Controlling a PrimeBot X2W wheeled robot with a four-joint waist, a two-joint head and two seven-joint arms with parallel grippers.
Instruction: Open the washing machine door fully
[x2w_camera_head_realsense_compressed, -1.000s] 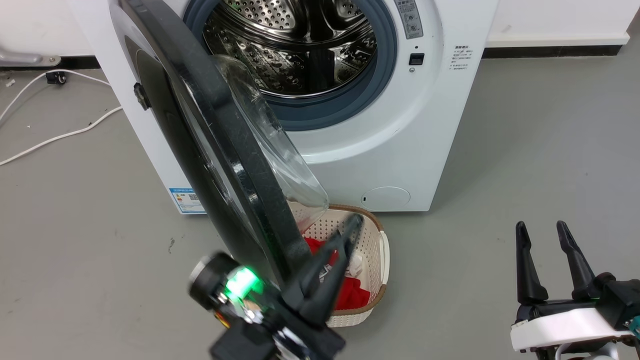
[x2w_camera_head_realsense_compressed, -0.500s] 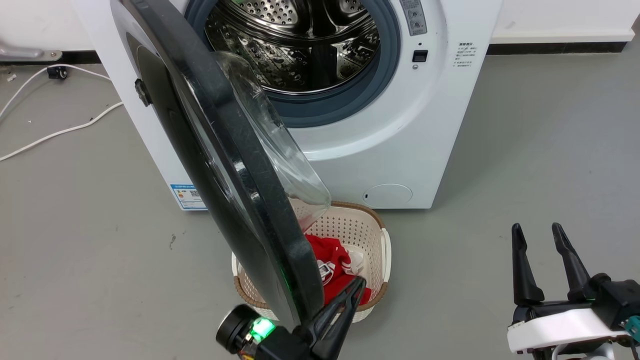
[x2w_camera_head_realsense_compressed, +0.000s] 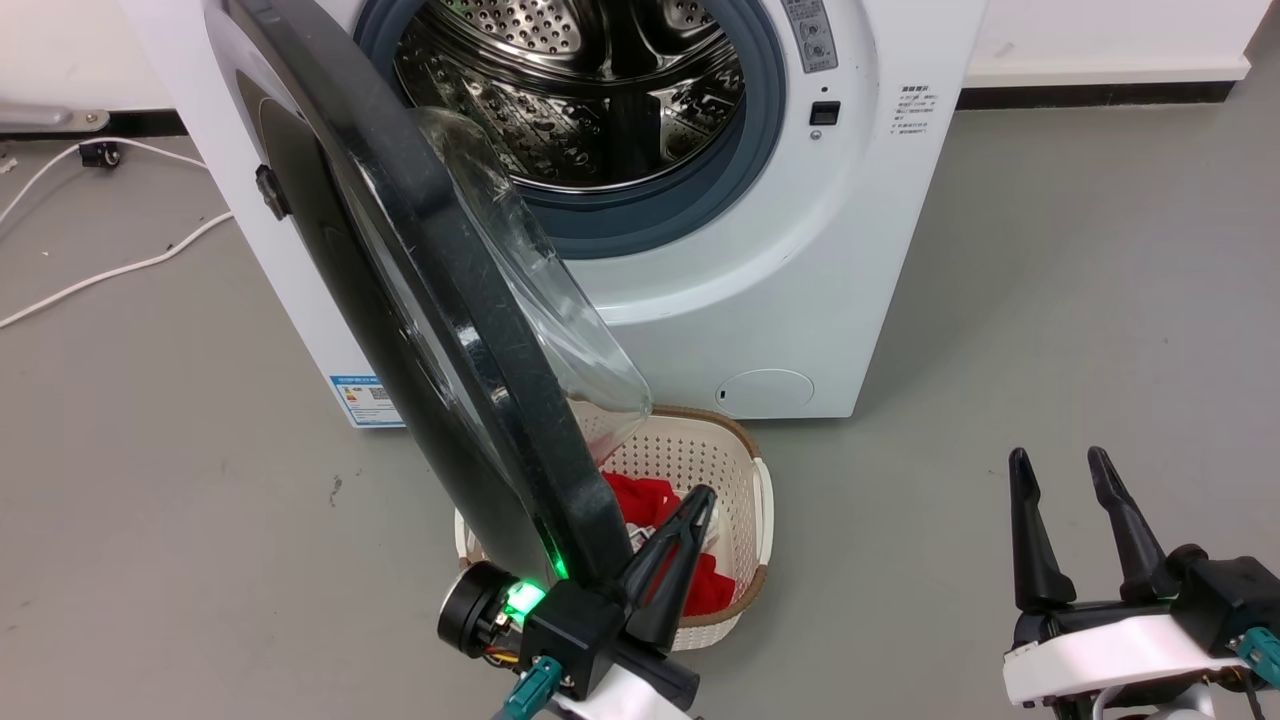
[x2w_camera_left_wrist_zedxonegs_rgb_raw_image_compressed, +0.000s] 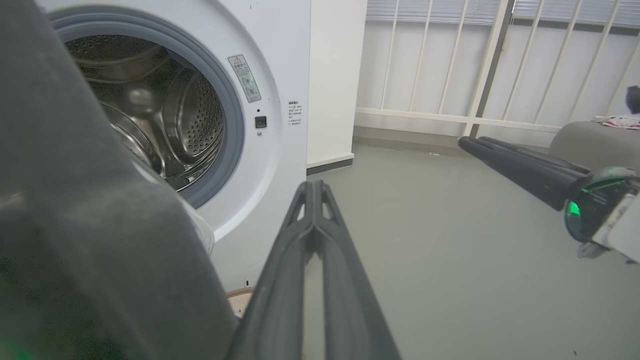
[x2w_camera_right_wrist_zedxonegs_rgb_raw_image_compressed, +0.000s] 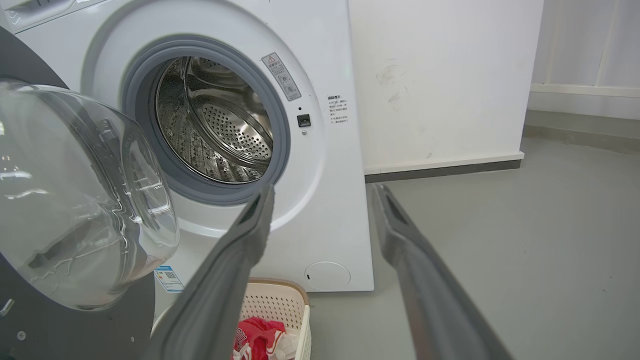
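Observation:
The washing machine door (x2w_camera_head_realsense_compressed: 440, 330) stands partly swung out, seen nearly edge-on in the head view, its glossy black rim slanting from top left down to the basket. Its clear glass bowl (x2w_camera_head_realsense_compressed: 540, 290) bulges toward the drum (x2w_camera_head_realsense_compressed: 580, 90). My left gripper (x2w_camera_head_realsense_compressed: 700, 497) is shut with nothing in it, right beside the inner side of the door's lower rim; contact cannot be told. In the left wrist view the left gripper (x2w_camera_left_wrist_zedxonegs_rgb_raw_image_compressed: 312, 186) points past the door (x2w_camera_left_wrist_zedxonegs_rgb_raw_image_compressed: 85, 225). My right gripper (x2w_camera_head_realsense_compressed: 1060, 460) hangs open at lower right, far from the door (x2w_camera_right_wrist_zedxonegs_rgb_raw_image_compressed: 75, 210); in its own wrist view the right gripper (x2w_camera_right_wrist_zedxonegs_rgb_raw_image_compressed: 324, 192) faces the machine.
A white basket (x2w_camera_head_realsense_compressed: 745, 470) holding red clothes (x2w_camera_head_realsense_compressed: 640, 497) sits on the floor under the door's free edge, before the white machine (x2w_camera_head_realsense_compressed: 800, 300). White cables (x2w_camera_head_realsense_compressed: 100, 270) lie on the grey floor to the left. A small round filter cap (x2w_camera_head_realsense_compressed: 765, 392) is low on the machine front.
My left gripper moved down beside the door's lower rim, staying shut. The door's angle looks the same; the camera shifted slightly. The right gripper kept still.

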